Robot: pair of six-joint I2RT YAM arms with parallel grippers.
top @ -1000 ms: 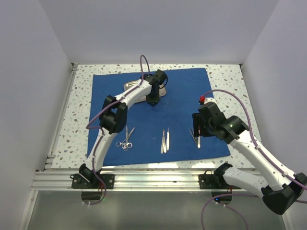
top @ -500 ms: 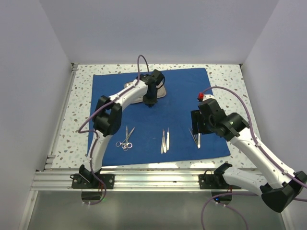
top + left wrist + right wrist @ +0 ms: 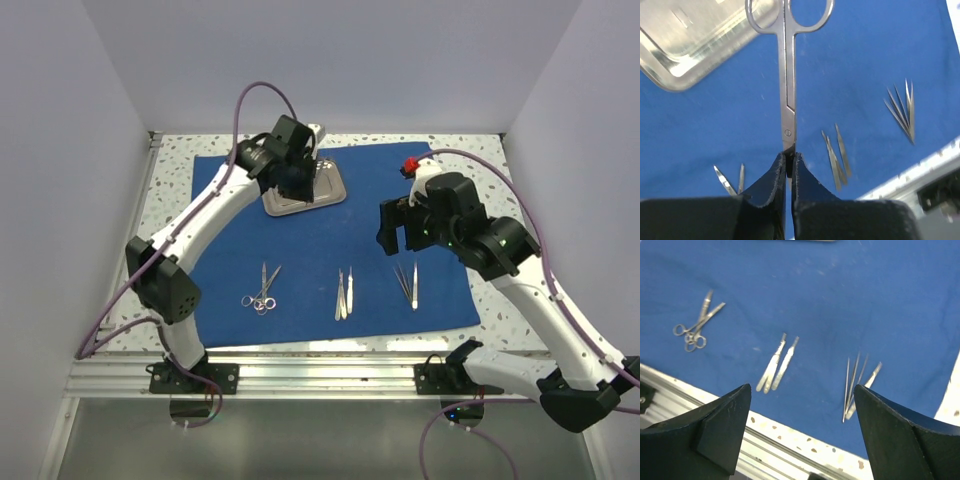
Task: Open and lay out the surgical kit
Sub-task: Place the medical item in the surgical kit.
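The royal-blue cloth (image 3: 330, 235) lies spread flat on the table. The steel tray (image 3: 310, 195) sits on its far part, and also shows in the left wrist view (image 3: 690, 47). My left gripper (image 3: 297, 182) hangs above the tray. It (image 3: 788, 161) is shut on the blades of ring-handled scissors (image 3: 788, 75), whose rings point away from it. My right gripper (image 3: 400, 235) is open and empty above the cloth's right part, and in its own view (image 3: 802, 390) it looks down on the laid-out instruments.
Laid along the cloth's near edge are ring-handled forceps (image 3: 260, 292), three flat steel handles (image 3: 343, 293) and thin tweezers (image 3: 408, 283). An aluminium rail (image 3: 330, 372) runs along the near table edge. White walls stand on three sides.
My left arm has risen and swung back and to the left, carrying the scissors up from the tray. My right gripper has lifted and shifted away from the tweezers.
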